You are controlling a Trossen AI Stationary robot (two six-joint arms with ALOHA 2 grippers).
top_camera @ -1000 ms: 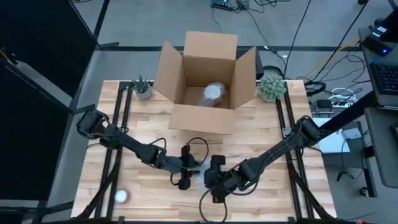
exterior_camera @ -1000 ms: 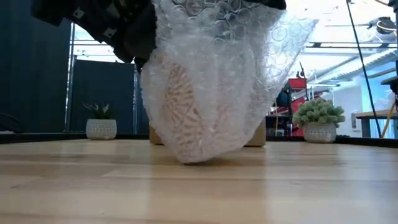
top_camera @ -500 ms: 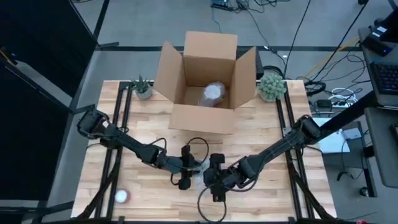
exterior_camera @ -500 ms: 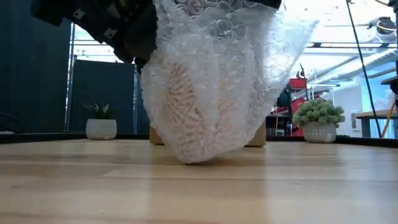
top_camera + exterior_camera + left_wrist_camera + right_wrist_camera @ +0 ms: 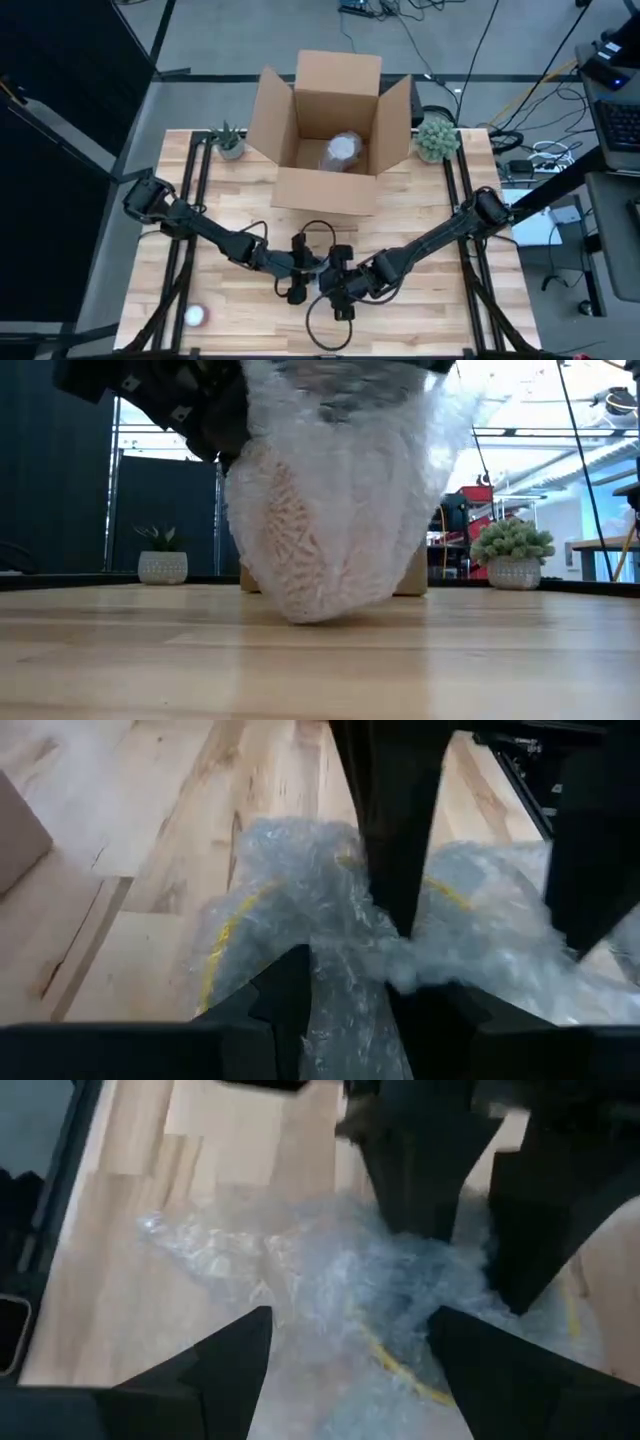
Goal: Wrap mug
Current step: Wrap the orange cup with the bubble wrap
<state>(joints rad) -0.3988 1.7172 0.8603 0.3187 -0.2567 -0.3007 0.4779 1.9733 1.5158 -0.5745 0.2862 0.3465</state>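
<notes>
Showing no readable writing, bubble wrap point(image 5: 340, 490) covers mug point(image 5: 290, 525).

Bubble-wrapped mug point(image 5: 330, 510), table front-ctr

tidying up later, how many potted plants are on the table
2. A spiky plant stands at the far left corner beside the cardboard box; a round bushy plant stands at the far right corner. Others could be hidden behind the box.
</notes>
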